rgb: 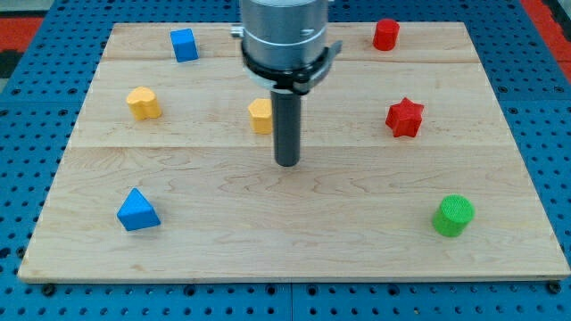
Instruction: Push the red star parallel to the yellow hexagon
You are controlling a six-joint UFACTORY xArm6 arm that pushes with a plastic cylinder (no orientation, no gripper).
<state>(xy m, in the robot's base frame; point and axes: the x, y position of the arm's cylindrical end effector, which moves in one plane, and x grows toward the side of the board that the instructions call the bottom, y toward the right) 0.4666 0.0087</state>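
The red star (404,117) lies on the wooden board (294,223) at the view's right, in the middle row. A yellow hexagon (260,115) sits near the board's centre, partly hidden behind the rod. My tip (286,163) rests on the board just below and to the right of that yellow hexagon, and well to the left of the red star. A second yellow block (143,102), with a rounded top, lies at the view's left.
A blue cube (184,45) sits at the top left. A red cylinder-like block (385,34) sits at the top right. A blue triangle (137,210) lies at the bottom left. A green cylinder (453,215) lies at the bottom right.
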